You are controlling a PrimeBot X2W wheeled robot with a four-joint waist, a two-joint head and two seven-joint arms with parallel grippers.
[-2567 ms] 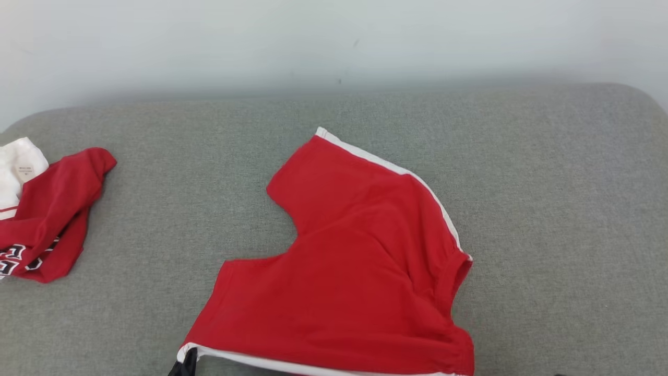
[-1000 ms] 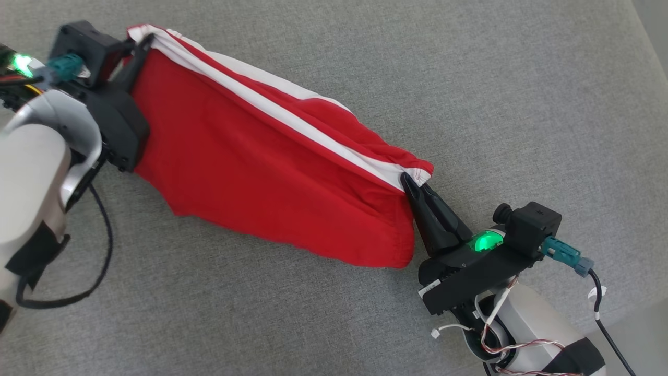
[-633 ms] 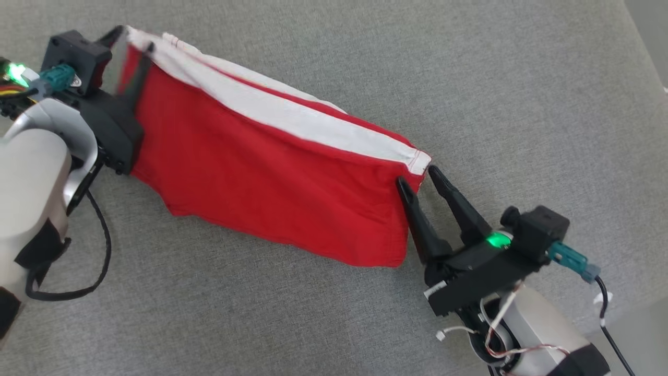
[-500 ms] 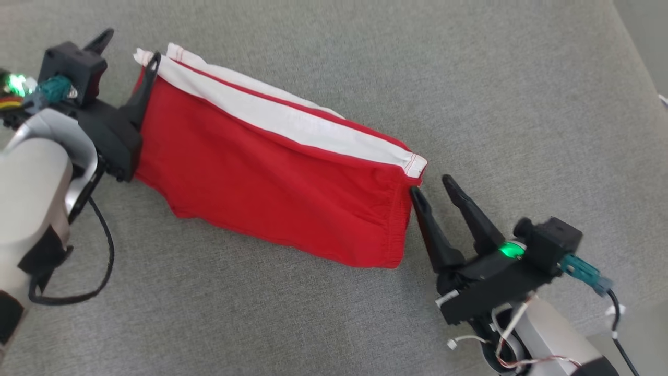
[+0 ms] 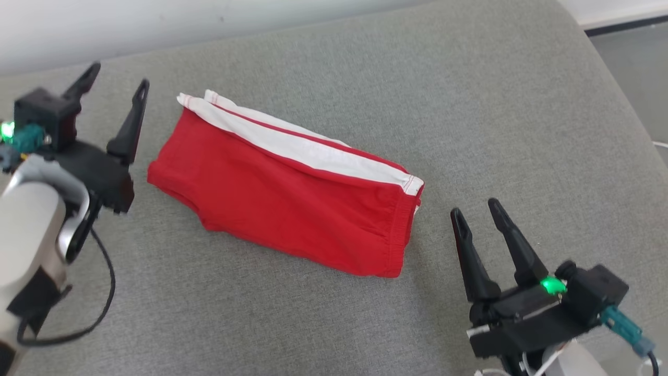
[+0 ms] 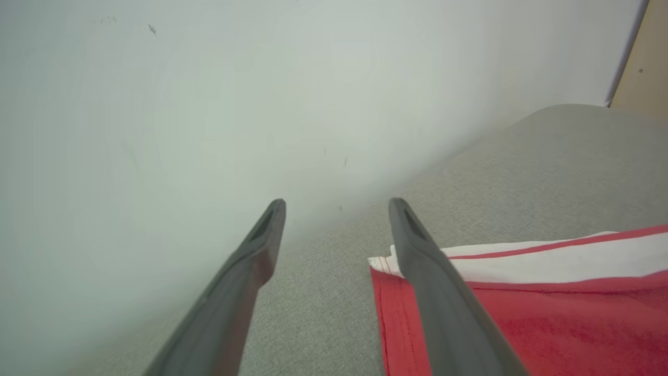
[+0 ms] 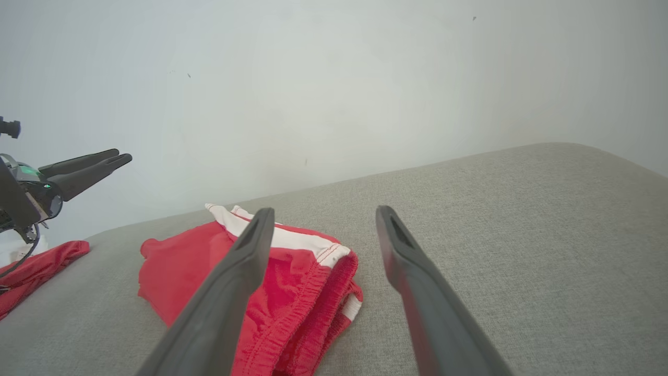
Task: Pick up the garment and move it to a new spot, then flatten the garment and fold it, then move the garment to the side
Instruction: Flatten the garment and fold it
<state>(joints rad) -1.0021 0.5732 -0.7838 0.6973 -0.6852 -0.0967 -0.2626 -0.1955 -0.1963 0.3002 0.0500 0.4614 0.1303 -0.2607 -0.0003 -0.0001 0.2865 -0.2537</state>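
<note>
The fingers (image 5: 131, 120) of the left gripper (image 5: 119, 77) stand spread wide with nothing between them, and the right gripper (image 5: 475, 207) is just as wide and just as empty. Between the two lie the red shorts (image 5: 292, 209), folded into a long flat bundle on the grey cushion (image 5: 522, 130). A white side stripe runs along the far edge of the bundle. The gathered waistband end points toward the right gripper and the leg end toward the left one.

Neither gripper touches the cloth. From the head view a strip of bare cushion separates the left fingers from the leg end, and a similar strip separates the right fingers from the waistband. Seen along the left wrist, one finger crosses in front of the striped corner.

The cushion's far edge meets a pale wall (image 5: 156, 21), close behind the left gripper. Its right end curves round in a soft corner, with grey floor (image 5: 636, 68) beyond. There is broad bare cushion to the right of the shorts and behind them, and a wide band in front.

A black cable (image 5: 99, 297) loops down from the left arm over the near cushion. In the right wrist view a second piece of red cloth (image 7: 36, 266) lies at the cushion's left end, under the left gripper and well apart from the shorts.
</note>
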